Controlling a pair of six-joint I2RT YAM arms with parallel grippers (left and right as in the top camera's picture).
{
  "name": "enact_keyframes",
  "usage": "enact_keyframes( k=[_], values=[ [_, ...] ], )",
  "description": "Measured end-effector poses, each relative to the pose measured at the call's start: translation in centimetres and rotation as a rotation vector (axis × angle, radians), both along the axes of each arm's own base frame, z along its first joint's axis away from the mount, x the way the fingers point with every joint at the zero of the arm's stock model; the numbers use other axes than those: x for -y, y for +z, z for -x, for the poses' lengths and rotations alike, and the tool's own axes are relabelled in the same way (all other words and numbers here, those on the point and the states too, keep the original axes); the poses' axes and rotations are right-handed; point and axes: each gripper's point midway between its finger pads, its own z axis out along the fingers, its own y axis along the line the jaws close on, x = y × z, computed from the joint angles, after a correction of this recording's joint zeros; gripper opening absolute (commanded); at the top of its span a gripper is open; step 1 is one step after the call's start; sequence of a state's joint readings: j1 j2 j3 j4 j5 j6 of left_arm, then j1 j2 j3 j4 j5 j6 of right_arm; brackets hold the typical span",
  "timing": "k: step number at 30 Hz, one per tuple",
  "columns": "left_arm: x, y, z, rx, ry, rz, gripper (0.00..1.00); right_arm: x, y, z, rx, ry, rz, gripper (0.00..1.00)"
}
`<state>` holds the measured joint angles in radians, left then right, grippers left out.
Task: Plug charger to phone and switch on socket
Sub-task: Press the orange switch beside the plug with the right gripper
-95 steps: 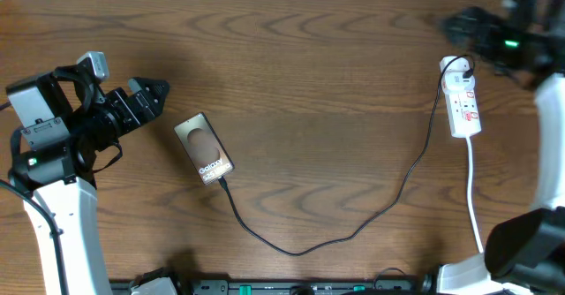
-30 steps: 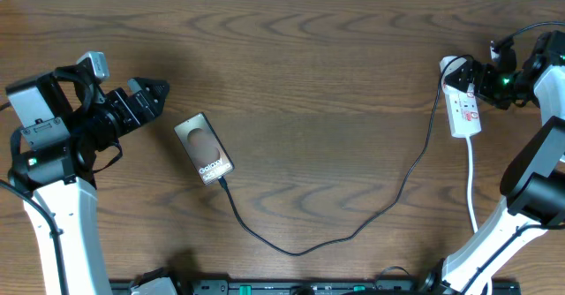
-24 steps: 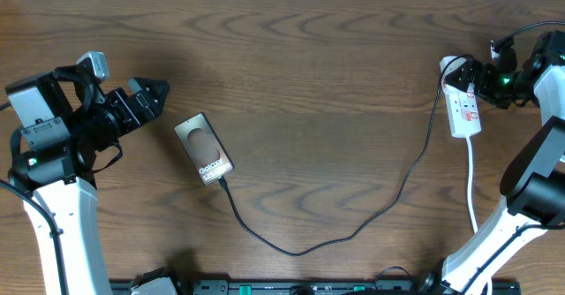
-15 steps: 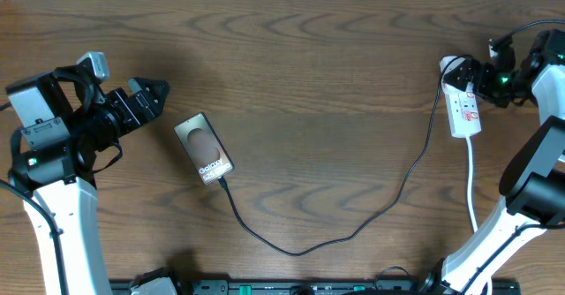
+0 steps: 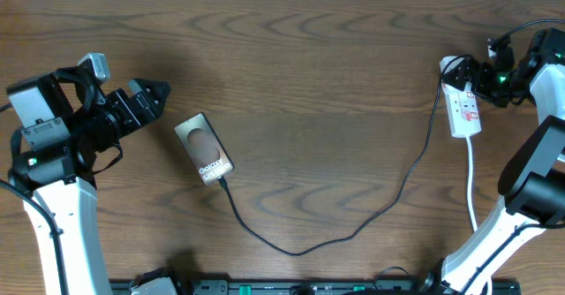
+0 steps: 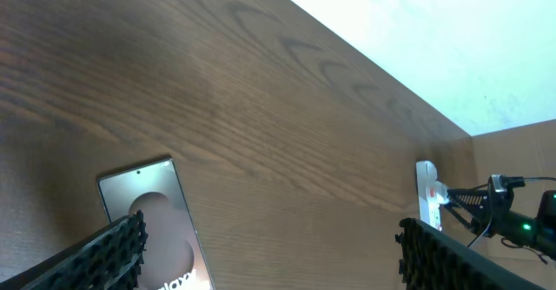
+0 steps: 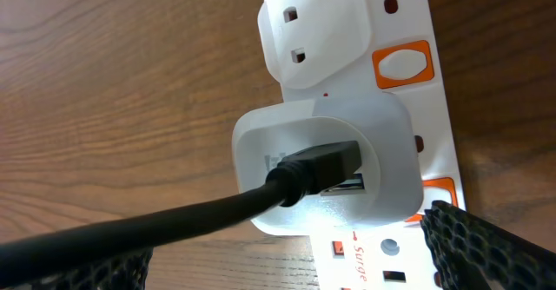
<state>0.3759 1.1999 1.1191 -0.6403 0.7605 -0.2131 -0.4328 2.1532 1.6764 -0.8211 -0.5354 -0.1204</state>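
Socket (image 5: 464,109) at upper right of frame, long axis top-to-bottom, just left of right gripper (image 5: 479,76); its fingers spread, empty. Orange switch (image 7: 402,64) at upper right of right wrist view. Left gripper (image 5: 152,96) far at left of frame, spread, empty, beside phone (image 5: 204,148); charger (image 5: 353,231) tip seemingly seated in phone.

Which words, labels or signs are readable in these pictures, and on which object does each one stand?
"Galaxy": white lettering on the phone, overhead view; the words after it are too small to read.
"laxy": the same lettering in the left wrist view, cut off by the frame edge.
"Surge": red print on the socket, right wrist view; the rest is cut off.
Grey print on the white adapter: too blurred to read.
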Motion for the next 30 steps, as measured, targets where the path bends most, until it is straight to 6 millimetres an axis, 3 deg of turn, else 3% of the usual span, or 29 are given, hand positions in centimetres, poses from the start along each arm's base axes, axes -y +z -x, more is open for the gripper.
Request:
enact_keyframes(
  k=[13, 18, 30],
  values=[
    [0.0, -0.1, 0.1, -0.006, 0.0, 0.003, 0.9, 0.1, -0.1, 0.0, -0.004, -0.002, 0.008, 0.99],
    [0.0, -0.1, 0.1, -0.006, 0.0, 0.003, 0.9, 0.0, -1.5, 0.1, -0.029, 0.001, -0.012, 0.99],
    [0.0, -0.1, 0.1, -0.007, 0.0, 0.003, 0.9, 0.0, -1.4, -0.1, -0.026, -0.009, -0.021, 0.99]
  ],
)
